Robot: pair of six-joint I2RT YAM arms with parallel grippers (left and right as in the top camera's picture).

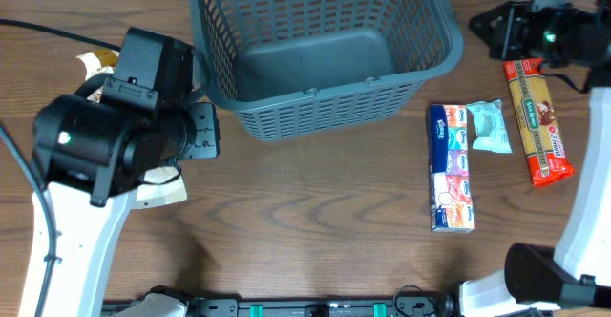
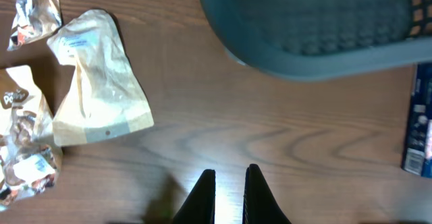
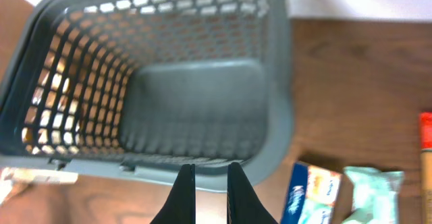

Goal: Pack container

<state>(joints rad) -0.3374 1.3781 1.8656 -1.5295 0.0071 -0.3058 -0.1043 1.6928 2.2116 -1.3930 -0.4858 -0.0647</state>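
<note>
The dark grey slotted container stands at the back middle of the table with nothing in it; it also shows in the right wrist view and the left wrist view. My left gripper hovers over bare wood in front of the container's left corner, fingers nearly together and holding nothing. A beige pouch lies to its left. My right gripper is held high to the right of the container, fingers nearly together and empty. In the overhead view the left gripper and the right gripper are dark shapes.
Right of the container lie a stack of tissue packs, a green packet and a red and yellow pasta packet. More crumpled pouches lie at the left, mostly hidden under the left arm in the overhead view.
</note>
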